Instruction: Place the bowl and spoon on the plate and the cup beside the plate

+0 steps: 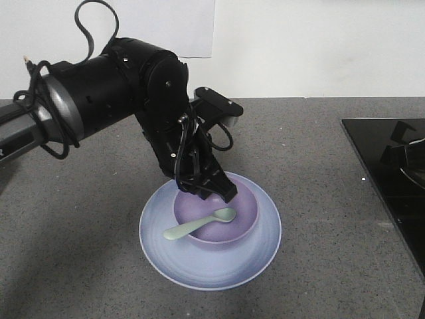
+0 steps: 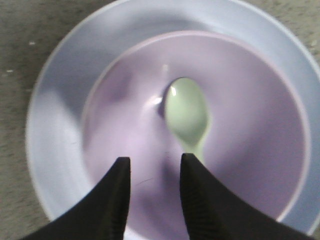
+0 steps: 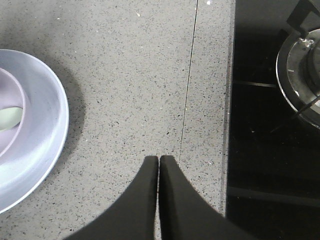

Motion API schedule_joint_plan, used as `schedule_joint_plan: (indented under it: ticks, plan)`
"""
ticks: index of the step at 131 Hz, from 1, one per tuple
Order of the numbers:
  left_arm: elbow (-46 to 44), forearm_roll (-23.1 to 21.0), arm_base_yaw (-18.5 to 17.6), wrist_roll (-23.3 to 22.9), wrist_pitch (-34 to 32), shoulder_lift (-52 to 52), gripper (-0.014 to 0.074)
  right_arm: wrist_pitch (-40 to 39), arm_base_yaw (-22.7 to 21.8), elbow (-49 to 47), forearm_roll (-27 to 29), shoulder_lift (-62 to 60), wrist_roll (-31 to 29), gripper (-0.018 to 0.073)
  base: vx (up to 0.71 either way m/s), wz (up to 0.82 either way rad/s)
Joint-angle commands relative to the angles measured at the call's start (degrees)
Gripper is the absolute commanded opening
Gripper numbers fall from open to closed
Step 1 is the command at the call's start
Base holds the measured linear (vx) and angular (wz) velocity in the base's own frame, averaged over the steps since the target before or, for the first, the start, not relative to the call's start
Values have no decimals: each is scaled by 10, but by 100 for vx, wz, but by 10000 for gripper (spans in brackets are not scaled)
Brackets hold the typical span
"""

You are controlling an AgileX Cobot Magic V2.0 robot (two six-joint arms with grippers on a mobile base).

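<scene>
The lavender bowl [image 1: 229, 222] stands on the pale blue plate [image 1: 199, 266], in the middle of the counter. The mint-green spoon [image 1: 199, 224] lies in the bowl with its handle resting over the near-left rim. My left gripper [image 1: 222, 193] hangs just over the bowl's far rim. In the left wrist view this gripper [image 2: 152, 160] is open with nothing between its fingers, and the spoon [image 2: 187, 112] lies beyond the right finger. My right gripper [image 3: 159, 157] is shut and empty above bare counter, right of the plate [image 3: 45, 125]. The cup is out of view.
A black glass hob [image 1: 385, 173] takes up the counter's right side, with a metal burner [image 3: 302, 75] on it. Grey speckled counter [image 1: 319, 266] lies between the plate and the hob. A white wall stands behind.
</scene>
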Motion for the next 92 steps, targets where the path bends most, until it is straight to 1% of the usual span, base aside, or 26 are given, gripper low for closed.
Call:
schedule_joint_plan:
  ticks: [1, 10, 20, 27, 34, 39, 45, 46, 47, 48, 53, 54, 55, 62, 63, 64, 65, 66, 72, 83, 92]
  plan:
    - [-20, 42, -3, -16, 13, -49, 263, -30, -3, -14, 0, -9, -3, -7, 0, 0]
    - [-20, 76, 4, -30, 13, -61, 269, -30, -3, -14, 0, -9, -3, -7, 0, 0]
    - [-20, 125, 19, -50, 13, -76, 279, -30, -3, -14, 0, -9, -3, -7, 0, 0]
    - [-20, 155, 37, -66, 13, -87, 285, -30, -3, -14, 0, -9, -3, -7, 0, 0]
    - [-20, 176, 57, -82, 12, -100, 290, -30, -3, -14, 0, -9, -3, -7, 0, 0]
    - [-20, 188, 77, -91, 12, -110, 295, -30, -3, -14, 0, -9, -3, -7, 0, 0]
    - [-20, 191, 105, -97, 12, -123, 299, -30, -3, -14, 0, -9, -3, -7, 0, 0]
    - [-20, 191, 105, -97, 12, -123, 300, -30, -3, -14, 0, -9, -3, -7, 0, 0]
    - [-20, 191, 113, -97, 12, -127, 300, -30, -3, -14, 0, -9, -3, -7, 0, 0]
    - [-20, 191, 113, -97, 12, -129, 300, -30, -3, -14, 0, -9, -3, -7, 0, 0]
    - [-20, 188, 143, -97, 12, -142, 303, -30, -3, -14, 0, -9, -3, -7, 0, 0]
    - [-20, 188, 143, -97, 12, -142, 303, -30, -3, -14, 0, -9, -3, -7, 0, 0]
    - [-20, 187, 152, -96, 12, -145, 304, -30, -3, -14, 0, -9, -3, -7, 0, 0]
    - [-20, 187, 185, -96, 10, -160, 307, -29, -3, -14, 0, -9, -3, -7, 0, 0]
    - [-20, 187, 194, -97, 10, -164, 307, -29, -3, -14, 0, -9, -3, -7, 0, 0]
    - [-20, 187, 194, -97, 9, -164, 308, -29, -3, -14, 0, -9, -3, -7, 0, 0]
    - [-20, 187, 203, -97, 9, -167, 308, -29, -3, -14, 0, -9, -3, -7, 0, 0]
    - [-20, 187, 203, -98, 9, -169, 309, -29, -3, -14, 0, -9, -3, -7, 0, 0]
    - [-20, 187, 240, -107, 4, -182, 311, -29, -3, -14, 0, -9, -3, -7, 0, 0]
    - [-20, 186, 292, -116, -3, -201, 311, -29, -3, -14, 0, -9, -3, -7, 0, 0]
    - [-20, 175, 330, -116, -4, -210, 322, -29, -3, -14, 0, -9, -3, -7, 0, 0]
